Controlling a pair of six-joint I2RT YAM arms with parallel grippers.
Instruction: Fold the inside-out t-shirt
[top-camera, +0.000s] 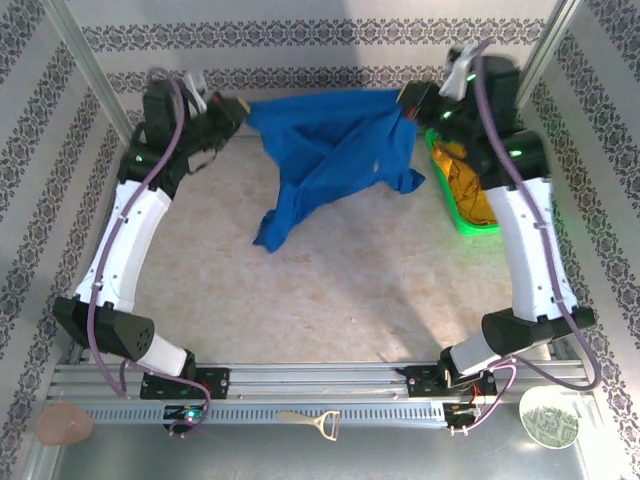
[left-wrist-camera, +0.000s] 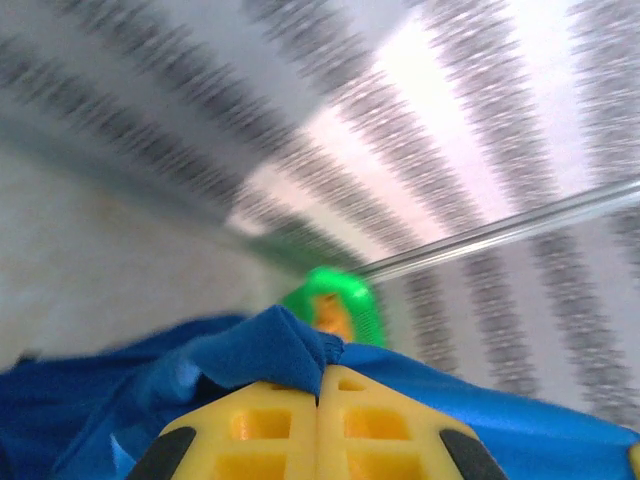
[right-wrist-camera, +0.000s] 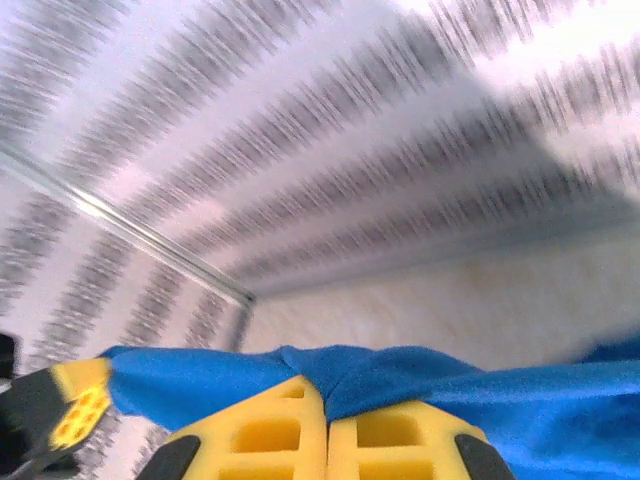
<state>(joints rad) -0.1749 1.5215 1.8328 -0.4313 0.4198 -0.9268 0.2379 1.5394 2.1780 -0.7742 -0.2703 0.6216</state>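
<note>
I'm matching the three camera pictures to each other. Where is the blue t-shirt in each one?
Top external: the t-shirt, upper centre, stretched wide.
Left wrist: the t-shirt along the bottom edge, bunched in the shut left gripper.
Right wrist: the t-shirt along the bottom edge, pinched in the right gripper.
Shared landmark: the striped wall.

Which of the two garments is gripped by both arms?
The blue t-shirt, stretched between the left gripper and the right gripper; the mustard-yellow garment lies in the green bin.
</note>
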